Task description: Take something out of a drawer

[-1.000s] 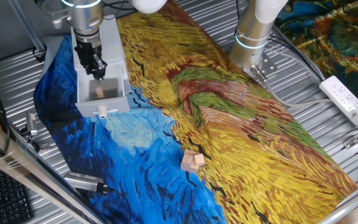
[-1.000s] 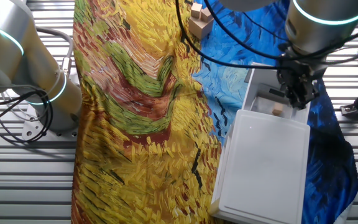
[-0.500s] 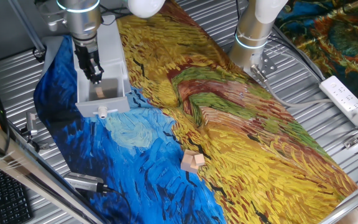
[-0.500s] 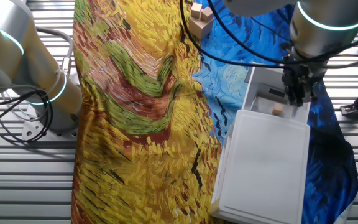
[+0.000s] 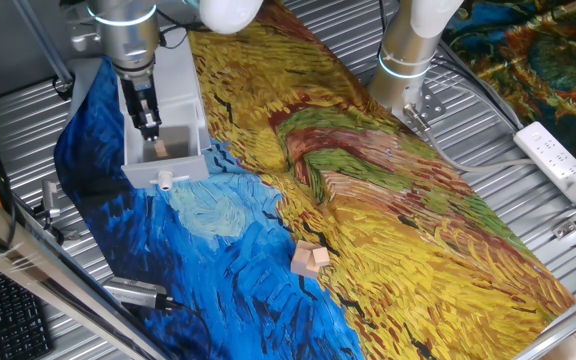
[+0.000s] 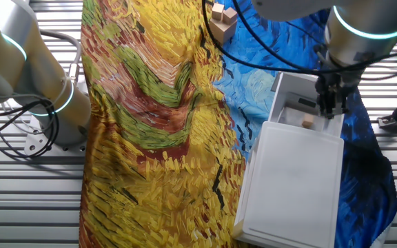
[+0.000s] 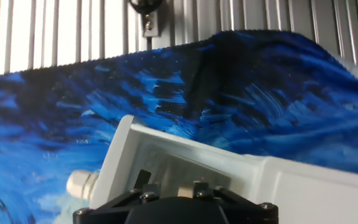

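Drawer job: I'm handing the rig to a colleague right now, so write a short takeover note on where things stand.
Tool: over the open drawer, fingers close together still well above the small wooden block; it does not grip the block yet.
Drawer: pulled out of the grey unit, knob facing the blue part of the cloth.
Block: in the drawer, below the tool's fingers.
Done: drawer opened, tool brought over the drawer.
Left: grasp the block, lift it out, set it on the cloth.
Also: three wooden blocks already lie on the cloth.

- Both fixed views are bright, evenly lit and sharp, with soft shadows.
- Hand view: slats overexposed at top left, the nearest parts slightly soft.
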Tool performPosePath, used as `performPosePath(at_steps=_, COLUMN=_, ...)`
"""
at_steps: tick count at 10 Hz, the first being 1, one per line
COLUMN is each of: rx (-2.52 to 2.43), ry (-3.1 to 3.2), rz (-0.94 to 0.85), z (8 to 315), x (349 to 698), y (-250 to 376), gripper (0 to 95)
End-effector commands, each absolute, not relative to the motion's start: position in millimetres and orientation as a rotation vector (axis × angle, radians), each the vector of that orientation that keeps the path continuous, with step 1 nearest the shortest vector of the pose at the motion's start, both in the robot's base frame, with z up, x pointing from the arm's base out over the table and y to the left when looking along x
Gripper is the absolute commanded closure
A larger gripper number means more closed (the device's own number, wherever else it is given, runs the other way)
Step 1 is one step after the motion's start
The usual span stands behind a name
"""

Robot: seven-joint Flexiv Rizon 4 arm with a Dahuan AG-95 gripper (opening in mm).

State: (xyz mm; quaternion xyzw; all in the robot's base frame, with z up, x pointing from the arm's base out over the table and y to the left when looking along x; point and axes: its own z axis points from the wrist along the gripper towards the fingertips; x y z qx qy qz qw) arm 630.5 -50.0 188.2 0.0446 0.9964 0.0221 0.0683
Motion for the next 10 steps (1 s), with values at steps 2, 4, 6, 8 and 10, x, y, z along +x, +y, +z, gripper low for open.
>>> performPosePath(at_steps=2, rx=0.281, ry=3.022, rz=0.077, z=185.7, x=631.6, y=-51.8, gripper=57.0)
performPosePath(at_steps=4, rx=0.352, ry=3.027, rz=0.066, z=182.8, x=631.4, y=-53.1, gripper=76.0)
performPosePath(at_steps=6, rx=0.376, ry=3.018, rz=0.053, z=178.7, x=630.6, y=-51.7, gripper=76.0)
performPosePath(at_steps=8, rx=0.383, ry=3.015, rz=0.047, z=176.3, x=630.1, y=-50.5, gripper=76.0)
performPosePath(at_steps=10, rx=0.380, ry=3.008, rz=0.038, z=172.0, x=628.0, y=-49.9, gripper=76.0)
